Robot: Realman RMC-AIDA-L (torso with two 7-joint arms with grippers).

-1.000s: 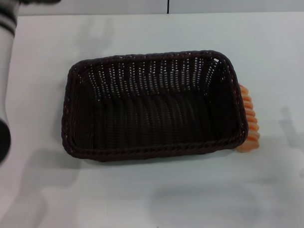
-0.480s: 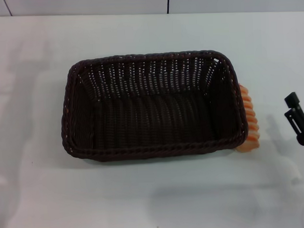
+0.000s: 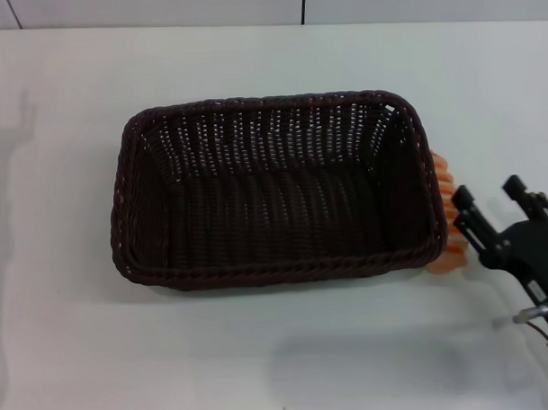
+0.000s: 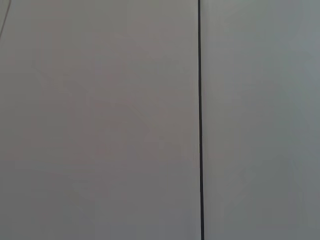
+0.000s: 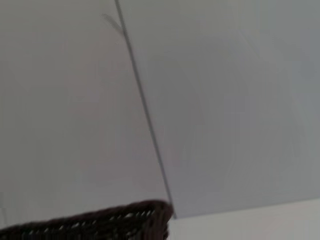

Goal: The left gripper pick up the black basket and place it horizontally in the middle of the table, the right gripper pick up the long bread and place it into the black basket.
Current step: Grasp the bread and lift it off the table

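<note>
The black basket (image 3: 273, 189) lies lengthwise across the middle of the white table (image 3: 261, 349), open side up and empty. The long bread (image 3: 450, 258) lies on the table against the basket's right outer wall, mostly hidden by the rim; only its orange ridged edge shows. My right gripper (image 3: 490, 196) is open just right of the bread, with one fingertip (image 3: 461, 198) close by the bread's edge. The basket's rim also shows in the right wrist view (image 5: 100, 222). The left gripper is out of view; the left wrist view shows only a wall.
A pale wall with a dark vertical seam (image 3: 303, 6) stands behind the table's far edge. The seam also shows in the left wrist view (image 4: 200, 120) and in the right wrist view (image 5: 145, 115).
The left arm has left the head view at the left. My right gripper has come in from the right edge and moved left, close to the bread. Basket and bread have not moved.
</note>
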